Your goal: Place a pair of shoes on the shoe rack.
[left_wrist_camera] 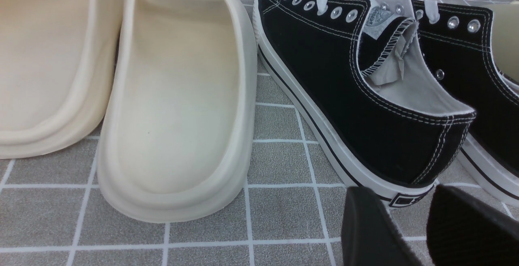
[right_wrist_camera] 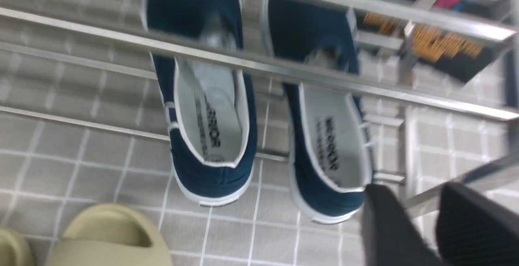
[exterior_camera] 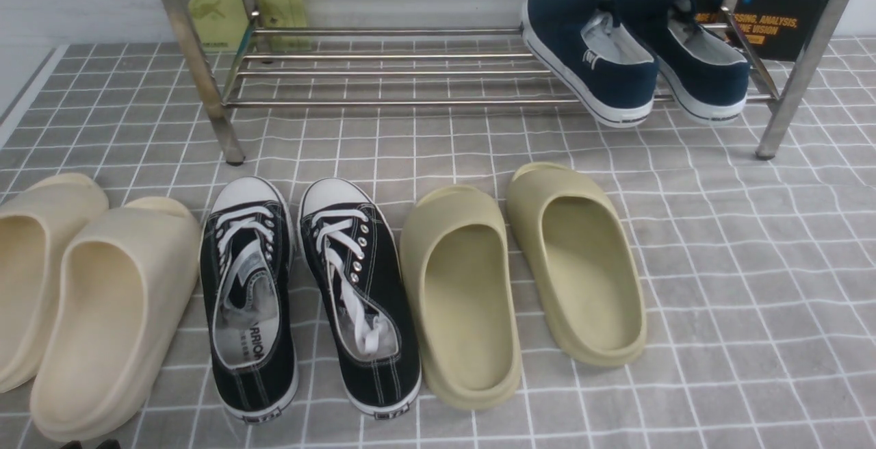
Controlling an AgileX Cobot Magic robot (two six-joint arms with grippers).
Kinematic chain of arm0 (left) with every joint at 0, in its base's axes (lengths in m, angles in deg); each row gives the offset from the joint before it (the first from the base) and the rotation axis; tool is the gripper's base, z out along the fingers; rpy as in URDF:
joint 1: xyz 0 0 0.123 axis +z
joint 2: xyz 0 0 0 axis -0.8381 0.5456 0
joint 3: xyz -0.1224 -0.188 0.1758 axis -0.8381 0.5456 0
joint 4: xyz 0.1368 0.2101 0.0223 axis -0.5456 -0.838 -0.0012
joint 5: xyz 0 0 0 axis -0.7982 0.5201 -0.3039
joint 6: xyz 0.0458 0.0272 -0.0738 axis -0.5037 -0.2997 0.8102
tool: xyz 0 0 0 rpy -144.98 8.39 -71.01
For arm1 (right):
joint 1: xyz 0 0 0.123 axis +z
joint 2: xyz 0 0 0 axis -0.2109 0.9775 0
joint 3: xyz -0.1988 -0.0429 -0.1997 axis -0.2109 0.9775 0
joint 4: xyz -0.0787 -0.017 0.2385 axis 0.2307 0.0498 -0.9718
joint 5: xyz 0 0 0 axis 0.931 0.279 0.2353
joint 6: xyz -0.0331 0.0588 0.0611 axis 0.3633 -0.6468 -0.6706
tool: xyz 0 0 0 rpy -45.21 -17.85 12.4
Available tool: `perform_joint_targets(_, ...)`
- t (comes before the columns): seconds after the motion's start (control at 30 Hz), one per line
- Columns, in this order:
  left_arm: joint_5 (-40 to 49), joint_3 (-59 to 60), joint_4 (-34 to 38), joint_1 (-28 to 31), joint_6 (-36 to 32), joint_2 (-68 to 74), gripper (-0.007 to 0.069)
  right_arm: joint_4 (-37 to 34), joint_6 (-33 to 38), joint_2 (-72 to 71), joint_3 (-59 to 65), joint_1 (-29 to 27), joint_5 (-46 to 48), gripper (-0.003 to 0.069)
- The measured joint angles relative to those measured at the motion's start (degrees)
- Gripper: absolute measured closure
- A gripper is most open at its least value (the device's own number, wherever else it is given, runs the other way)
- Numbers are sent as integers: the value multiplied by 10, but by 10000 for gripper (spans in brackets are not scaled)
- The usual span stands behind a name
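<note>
Nearest to me, the left gripper (left_wrist_camera: 401, 201) hangs low behind the heel of the left shoe of the black canvas lace-up sneakers with white toe caps (exterior_camera: 308, 298). Its jaws are slightly parted with nothing between them, so I read that arm as parked out of the way. Those sneakers stand in the near row on the grey tile-patterned floor mat (exterior_camera: 753, 298). The cream foam slides (exterior_camera: 102, 298) are to their left and the olive foam slides (exterior_camera: 520, 278) to their right, all with toes pointing far. None of them belongs to this job, which is probably why they sit untouched. The right gripper (right_wrist_camera: 411, 193) looks down from just near of the rack's right end. Its jaws stand apart and grasp nothing, with the right-hand navy shoe's heel just beside them. Farther off, the navy-blue canvas slip-on sneakers with white rubber soles (exterior_camera: 636, 59) lie side by side at the right end of the lower tier of the silver steel-tube shoe rack (exterior_camera: 410, 101). Their toes point far and their heels overhang the near rail. That tilt looks stable enough, so I judge the placing done. Behind the rack's right end stands a black box with orange lettering (exterior_camera: 766, 24).
</note>
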Motion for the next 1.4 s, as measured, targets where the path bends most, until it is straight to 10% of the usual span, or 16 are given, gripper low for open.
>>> perform_joint_targets(0.13, 0, 0, 0, 0, 0, 0, 386, 21, -6, -157, 152, 0, -131, 661)
perform_joint_targets(0.43, 0, 0, 0, 0, 0, 0, 386, 79, -58, -501, 481, 0, -427, 654)
perform_joint_targets(0.83, 1, 0, 0, 0, 0, 0, 386, 82, -222, -922, 879, 0, -402, 654)
perform_joint_targets(1.4, 0, 0, 0, 0, 0, 0, 386, 113, -375, -892, 996, -6, -379, 645)
